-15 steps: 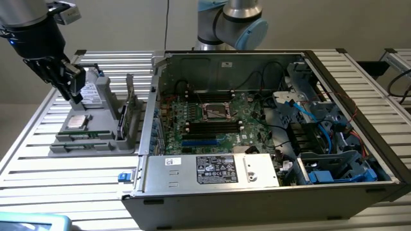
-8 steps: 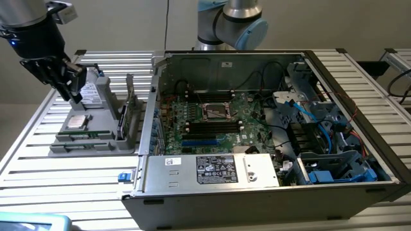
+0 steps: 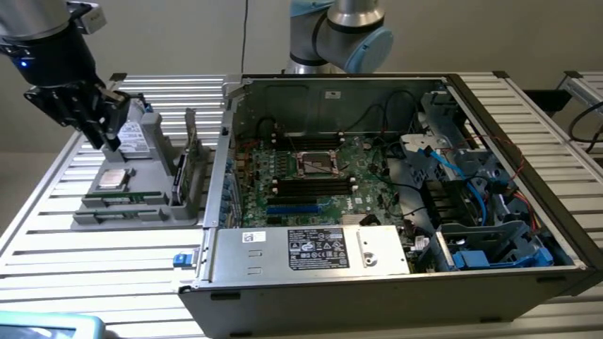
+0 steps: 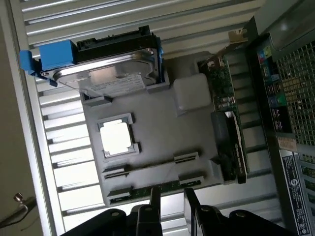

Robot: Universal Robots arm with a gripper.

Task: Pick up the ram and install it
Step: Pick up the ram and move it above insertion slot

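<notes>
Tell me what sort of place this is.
Probably a robotics lab bench set up for computer assembly. A robot arm reaches over a slatted metal table that carries an open computer case with its motherboard exposed, and beside it a grey tray of loose parts, including a hard drive.

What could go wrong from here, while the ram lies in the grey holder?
1. The ram lies thin and low in a slot of the grey holder, between small clips. The gripper hangs above with open jaws, and a slightly offset descent might hit a clip or catch only one edge.
2. The hard drive and the processor sit close by on the same holder, so a finger might bump them.
</notes>
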